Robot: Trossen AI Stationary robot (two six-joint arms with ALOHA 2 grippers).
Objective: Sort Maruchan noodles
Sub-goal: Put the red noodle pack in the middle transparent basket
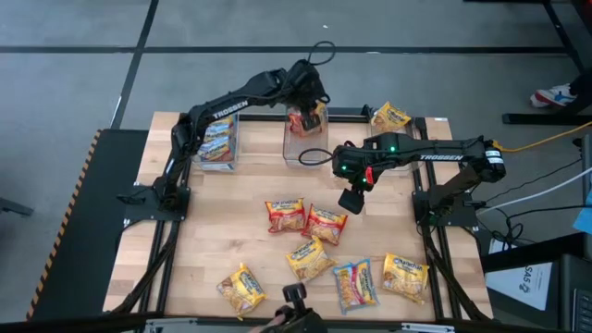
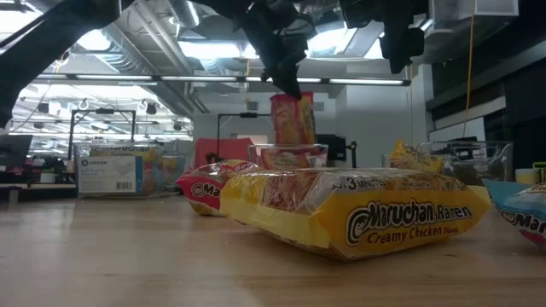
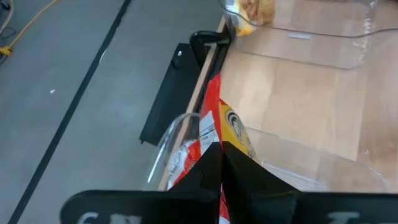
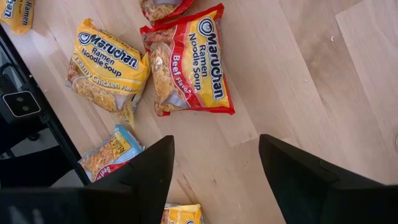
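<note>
Left gripper (image 1: 305, 116) pinches a red Maruchan packet (image 2: 293, 119) above the middle clear bin (image 1: 305, 148), packet partly hidden; right gripper (image 1: 351, 201) hovers open.

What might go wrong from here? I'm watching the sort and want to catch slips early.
The left gripper is shut on a red packet standing above the middle clear bin; released badly, it could catch the rim or fall outside. The right gripper hangs open above the table, near the red beef packet, which touches neighbouring packets, so a grab might drag those along.
</note>
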